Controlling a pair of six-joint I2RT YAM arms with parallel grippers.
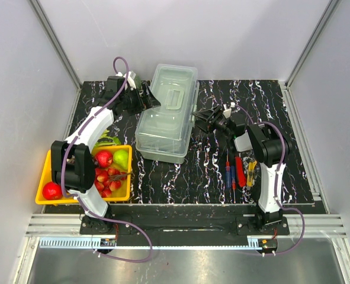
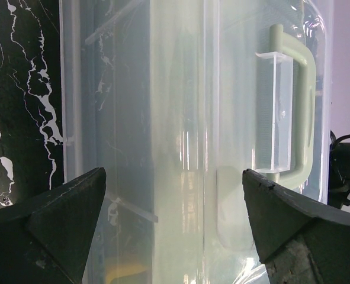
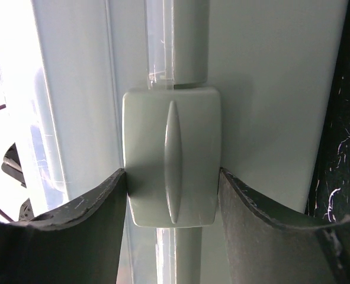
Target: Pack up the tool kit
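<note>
Toolbox (image 1: 166, 112) sat mid-counter toward the back edge, tools (image 1: 238, 170) loose near the front right corner. Right gripper (image 3: 172, 177) pinched the latch (image 3: 172, 157) on both sides; left gripper (image 2: 173, 173) gaped wide, empty, facing the toolbox's left wall. Best to pull squarely while left braces.

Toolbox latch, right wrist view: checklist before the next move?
1. Latch centred between the right fingers: ok.
2. Right fingers clamped on it: cannot tell; they sit at its side edges.
3. Toolbox lid open for packing: not ok, it is closed.
4. Left fingers bracing the box: cannot tell; they are spread wide at its side and no contact is visible.
5. Hand tools inside: not ok, they lie on the table beside the right arm.
</note>
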